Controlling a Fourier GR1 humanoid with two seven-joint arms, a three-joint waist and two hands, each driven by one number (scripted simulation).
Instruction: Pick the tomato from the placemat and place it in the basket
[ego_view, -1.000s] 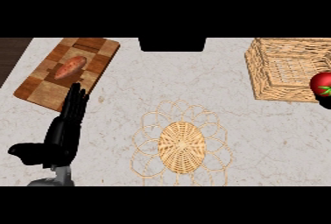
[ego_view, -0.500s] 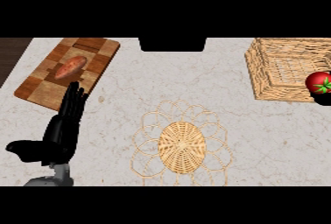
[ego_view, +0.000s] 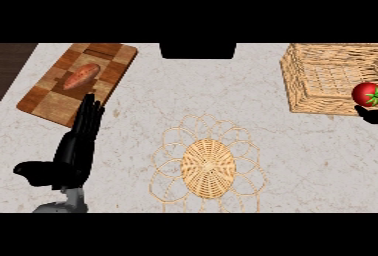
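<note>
A red tomato (ego_view: 365, 93) with a green stem shows at the right edge of the head view, in front of the wicker basket's (ego_view: 325, 75) near wall. Only a black tip of my right hand (ego_view: 368, 114) shows under it, curled beneath the tomato; the rest is cut off by the edge. The round woven placemat (ego_view: 208, 165) lies bare at the centre front of the counter. My left hand (ego_view: 76, 148) rests open at the lower left, fingers pointing up, thumb out to the left.
A wooden cutting board (ego_view: 55, 95) with a sweet potato (ego_view: 80, 76) on it lies at the back left, just beyond my left fingertips. A dark block (ego_view: 198, 50) sits at the counter's back edge in the middle.
The tomato with my right hand has shifted slightly up and left, towards the basket. My left hand has stayed in place.
</note>
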